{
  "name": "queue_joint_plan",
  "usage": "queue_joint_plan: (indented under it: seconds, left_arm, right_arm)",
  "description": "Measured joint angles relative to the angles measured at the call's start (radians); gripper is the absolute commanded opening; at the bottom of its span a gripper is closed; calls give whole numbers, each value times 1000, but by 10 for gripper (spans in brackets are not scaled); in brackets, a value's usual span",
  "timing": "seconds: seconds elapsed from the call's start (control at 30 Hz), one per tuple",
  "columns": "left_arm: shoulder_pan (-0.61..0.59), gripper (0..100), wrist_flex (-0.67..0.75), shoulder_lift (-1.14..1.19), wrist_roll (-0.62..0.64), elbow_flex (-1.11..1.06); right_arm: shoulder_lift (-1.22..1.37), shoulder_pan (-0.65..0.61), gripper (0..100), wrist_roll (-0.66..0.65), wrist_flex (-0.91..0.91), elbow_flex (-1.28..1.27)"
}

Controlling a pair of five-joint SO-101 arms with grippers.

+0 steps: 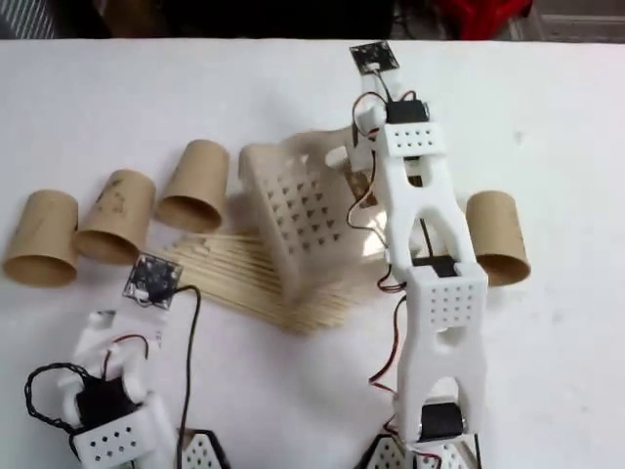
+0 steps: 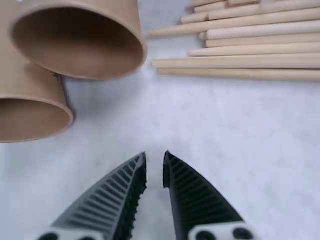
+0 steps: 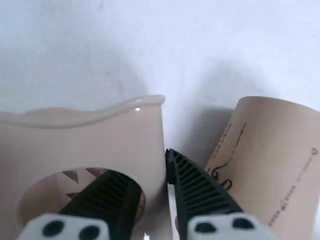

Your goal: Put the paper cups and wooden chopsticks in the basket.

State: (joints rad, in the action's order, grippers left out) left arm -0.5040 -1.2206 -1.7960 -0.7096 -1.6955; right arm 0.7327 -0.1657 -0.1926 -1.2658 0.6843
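High view: basket (image 1: 293, 205) lies tipped over wooden chopsticks (image 1: 234, 276), centre of table (image 1: 557, 107).
Right gripper (image 3: 147, 167): jaws narrow, pinching the basket wall.
Left gripper (image 2: 155, 170): jaws narrow, empty, beside two paper cups (image 2: 75, 45).

Found basket (image 1: 293, 200) at worktop (image 1: 566, 117) centre; three paper cups (image 1: 117, 217) in a row at its 9 o'clock, fourth cup (image 1: 496, 234) at 3 o'clock, chopsticks (image 1: 244, 274) against it at 7 o'clock.

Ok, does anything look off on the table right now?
Yes. The basket is tipped askew with a holed face showing, and it sits over part of the loose chopsticks. The right gripper has its jaws on either side of the basket's wall. All four cups lie on their sides.
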Motion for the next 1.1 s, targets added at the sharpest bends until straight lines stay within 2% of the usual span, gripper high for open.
queue_joint_plan:
  seconds: [0.33, 0.47, 0.63, 0.8, 0.9, 1.03, 1.1]
  left_arm:
    - [0, 79, 0, 0, 0, 2]
    - [0, 79, -6, 8, 0, 75]
    - [0, 82, -84, 2, 0, 292]
    - [0, 190, -117, 38, 0, 537]
    - [28, 215, -146, 164, 15, 680]
    - [138, 227, -193, 433, 140, 925]
    - [199, 276, -245, 580, 207, 1083]
  right_arm:
    - [-192, 3, 15, 110, -35, -2]
    - [-311, 5, 15, 161, -35, -3]
    - [-477, 5, 15, 184, -35, -3]
    - [-580, 5, 15, 209, -20, -3]
    - [-595, 5, 15, 224, -15, -3]
    - [-606, 5, 15, 265, -12, -3]
    - [-634, 5, 15, 267, 0, -5]
